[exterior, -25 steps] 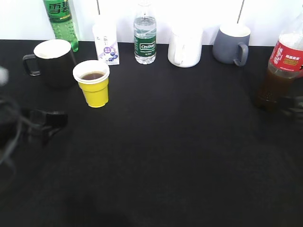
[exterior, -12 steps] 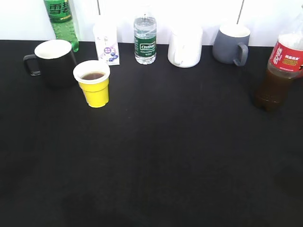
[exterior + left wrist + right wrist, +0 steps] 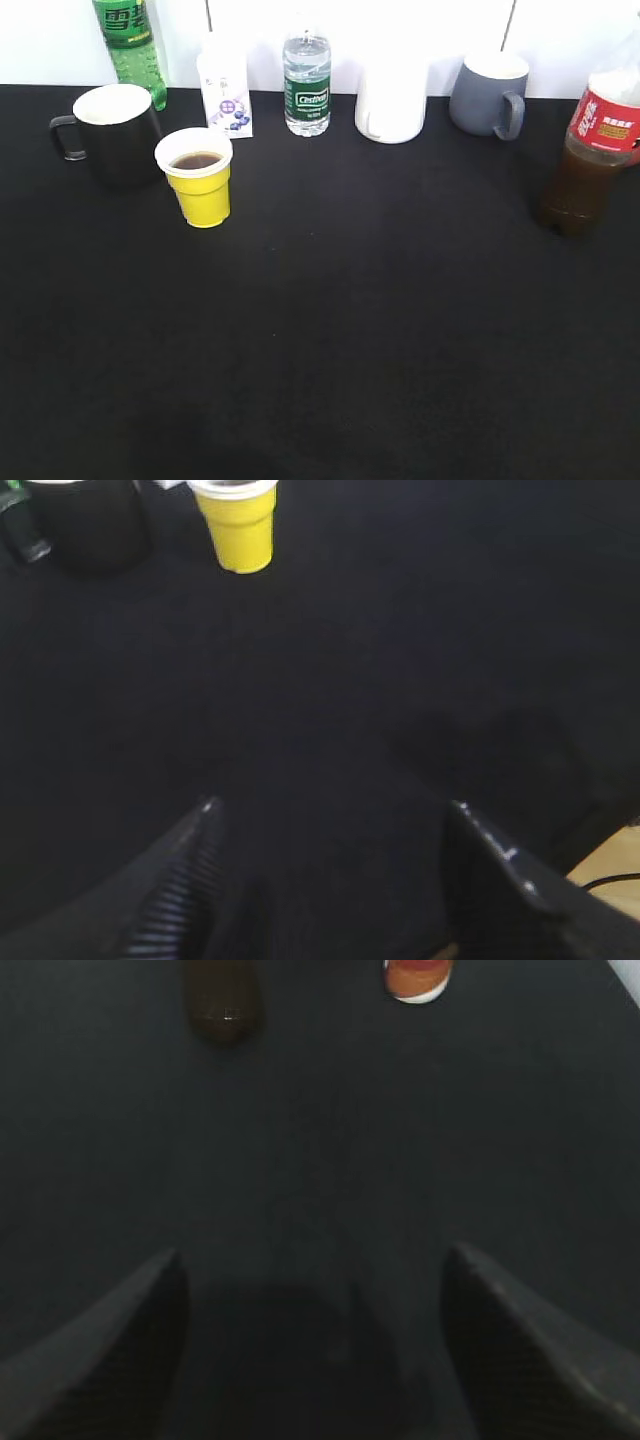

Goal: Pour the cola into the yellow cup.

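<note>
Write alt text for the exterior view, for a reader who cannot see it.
A yellow cup holding dark liquid stands left on a black table, and the cola bottle stands upright at the far right edge. Along the back are a black mug, green bottle, small carton, water bottle, white mug and grey mug. No gripper shows.

— We record the table cover (image 3: 360,330) as matt black cloth and the cola (image 3: 590,150) as clear glossy plastic.

— We concur; the yellow cup (image 3: 200,185) looks smooth, and the black mug (image 3: 115,130) faintly glossy.
</note>
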